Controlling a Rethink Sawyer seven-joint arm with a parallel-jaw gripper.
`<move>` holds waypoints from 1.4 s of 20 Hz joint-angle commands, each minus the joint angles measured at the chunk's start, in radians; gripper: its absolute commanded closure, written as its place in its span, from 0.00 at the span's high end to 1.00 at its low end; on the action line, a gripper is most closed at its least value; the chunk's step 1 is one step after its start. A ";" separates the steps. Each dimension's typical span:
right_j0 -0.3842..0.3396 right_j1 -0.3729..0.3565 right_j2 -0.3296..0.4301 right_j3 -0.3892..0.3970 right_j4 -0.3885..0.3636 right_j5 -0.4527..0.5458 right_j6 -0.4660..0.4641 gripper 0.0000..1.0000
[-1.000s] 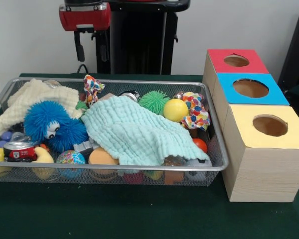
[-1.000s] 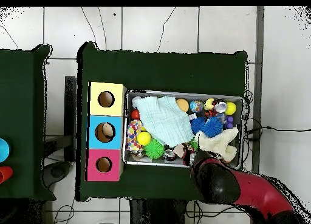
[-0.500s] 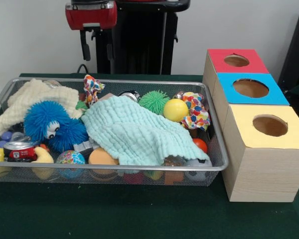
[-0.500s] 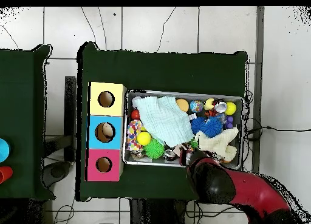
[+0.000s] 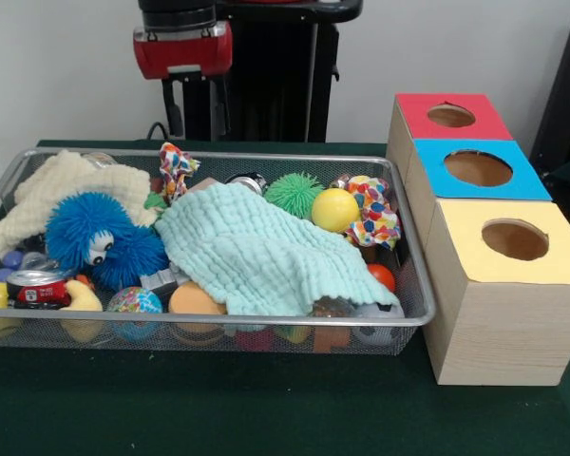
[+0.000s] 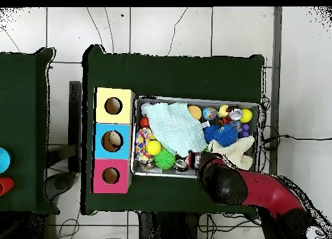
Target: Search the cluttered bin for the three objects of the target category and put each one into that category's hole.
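The gripper (image 5: 198,106), fingers apart and empty, hangs just above the wire bin's (image 5: 413,285) far rim with clear air beneath, having slid toward the box row (image 5: 494,313) since earlier, mint cloth (image 5: 256,252) still covering the bin's middle.

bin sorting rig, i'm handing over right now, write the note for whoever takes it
Claw: above the far edge of the wire bin, holding nothing; open.
Bin: still full. Mint cloth covers the middle; cream cloth and blue fuzzy toy at one end; yellow ball, green spiky ball and colourful rope toy towards the boxes.
Boxes: red, blue and yellow holes in a row beside the bin. Overhead, something pale shows in the blue hole.
Left: keep searching; probably lift the cloths.
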 commanded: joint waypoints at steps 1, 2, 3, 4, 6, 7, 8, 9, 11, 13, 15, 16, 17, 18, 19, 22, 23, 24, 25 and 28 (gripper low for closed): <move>0.005 0.130 0.085 -0.232 -0.005 0.150 -0.075 1.00; 0.003 0.146 0.091 -0.249 -0.009 0.156 -0.084 1.00; 0.004 0.158 0.094 -0.266 -0.012 0.164 -0.090 1.00; 0.005 0.167 0.097 -0.280 -0.016 0.167 -0.094 1.00; 0.005 0.189 0.108 -0.311 -0.024 0.176 -0.108 1.00; 0.003 0.202 0.117 -0.327 -0.026 0.186 -0.121 1.00; 0.002 0.219 0.127 -0.350 -0.029 0.200 -0.137 1.00; 0.001 0.237 0.137 -0.374 -0.031 0.215 -0.153 1.00; 0.002 0.266 0.154 -0.416 -0.033 0.245 -0.180 1.00; 0.004 0.285 0.164 -0.451 -0.036 0.268 -0.197 1.00; 0.006 0.304 0.177 -0.486 -0.041 0.293 -0.216 1.00; 0.006 0.312 0.181 -0.501 -0.044 0.305 -0.223 1.00; 0.007 0.321 0.186 -0.517 -0.047 0.316 -0.230 1.00; 0.007 0.329 0.191 -0.530 -0.052 0.323 -0.234 1.00; 0.007 0.338 0.194 -0.544 -0.056 0.334 -0.240 1.00; 0.011 0.355 0.197 -0.581 -0.081 0.359 -0.261 1.00; 0.016 0.355 0.192 -0.594 -0.096 0.376 -0.274 1.00; 0.014 0.353 0.194 -0.596 -0.105 0.388 -0.285 1.00; 0.011 0.352 0.195 -0.599 -0.113 0.399 -0.296 1.00; -0.004 0.352 0.211 -0.608 -0.133 0.440 -0.341 1.00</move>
